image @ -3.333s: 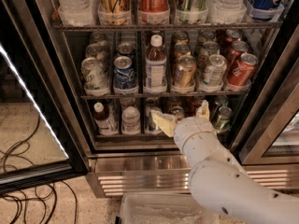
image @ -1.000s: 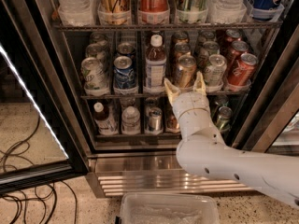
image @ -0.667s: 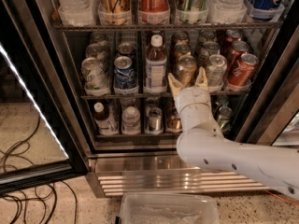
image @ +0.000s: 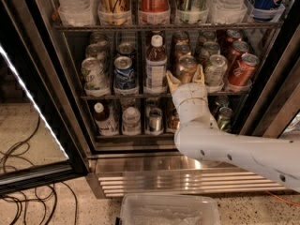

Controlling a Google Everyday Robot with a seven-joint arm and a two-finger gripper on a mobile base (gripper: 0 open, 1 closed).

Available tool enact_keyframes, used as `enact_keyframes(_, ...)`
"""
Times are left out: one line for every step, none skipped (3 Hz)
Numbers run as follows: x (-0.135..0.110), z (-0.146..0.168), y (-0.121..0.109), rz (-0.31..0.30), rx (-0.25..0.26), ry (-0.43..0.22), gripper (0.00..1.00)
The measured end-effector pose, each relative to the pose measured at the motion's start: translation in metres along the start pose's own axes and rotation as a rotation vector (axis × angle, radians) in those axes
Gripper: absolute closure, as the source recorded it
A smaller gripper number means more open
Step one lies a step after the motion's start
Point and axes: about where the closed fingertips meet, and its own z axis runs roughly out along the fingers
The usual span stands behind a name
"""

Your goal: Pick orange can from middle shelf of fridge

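The orange can (image: 186, 67), coppery brown with a silver top, stands at the front of the middle shelf (image: 117, 96) of the fridge (image: 70, 102), between a tall bottle (image: 155, 64) and a silver-green can (image: 215, 70). My gripper (image: 186, 77) is on the white arm that reaches up from the lower right. It is open, with one tan finger (image: 172, 80) to the left of the orange can and the other finger (image: 200, 74) to its right. The can's bottom edge is hidden behind the wrist.
Red cans (image: 243, 69) stand at the shelf's right end, and a blue can (image: 123, 71) and pale cans at the left. Tall bottles and cans fill the shelf above. The glass door (image: 28, 93) hangs open on the left. A clear bin (image: 168, 210) and cables (image: 18, 158) lie on the floor.
My gripper has moved in at the middle shelf, so its fingers now flank the orange can.
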Motion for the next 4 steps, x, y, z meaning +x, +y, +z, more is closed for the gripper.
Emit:
enact_keyframes(0.0013, 0.0036, 0.0013, 0.000, -0.002, 0.003, 0.39)
enact_keyframes(0.0013, 0.0036, 0.0013, 0.000, -0.002, 0.003, 0.62)
enact_keyframes(0.0013, 0.0036, 0.0013, 0.000, -0.002, 0.003, 0.86)
enact_keyframes(-0.0082, 0.0014, -0.0059, 0.017, 0.026, 0.002, 1.00)
